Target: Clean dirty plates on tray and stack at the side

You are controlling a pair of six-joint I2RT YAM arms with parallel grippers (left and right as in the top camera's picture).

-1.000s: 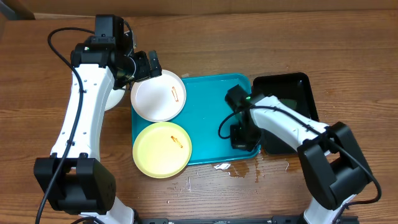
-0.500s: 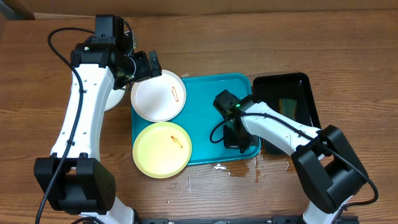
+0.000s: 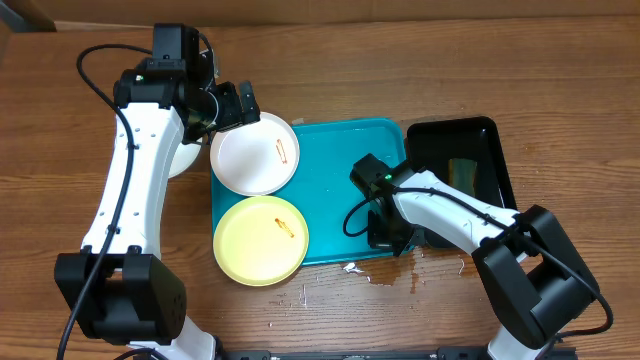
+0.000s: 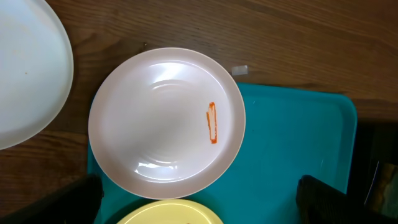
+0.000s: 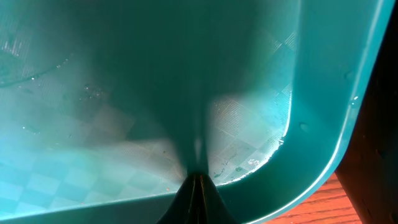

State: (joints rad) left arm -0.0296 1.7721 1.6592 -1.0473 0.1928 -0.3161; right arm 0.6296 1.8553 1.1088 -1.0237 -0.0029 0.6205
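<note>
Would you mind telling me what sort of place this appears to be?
Probably a robotics lab bench, not a real kitchen: a plain wooden table holds a turquoise tray with a smeared white plate and yellow plate, and the left arm and right arm, cables exposed, reach over it.

my left arm (image 3: 128, 190) runs up the left side from its base, wrist turned in toward the middle. the left gripper (image 3: 238, 103) points mostly down, and in the wrist view i see its fingers (image 4: 323, 199) spread wide with nothing between them. my right arm (image 3: 450, 205) folds in from the lower right, wrist tipped steeply down. the right gripper (image 3: 388, 238) sits low, fingertips (image 5: 198, 194) pressed together in one dark wedge.
</note>
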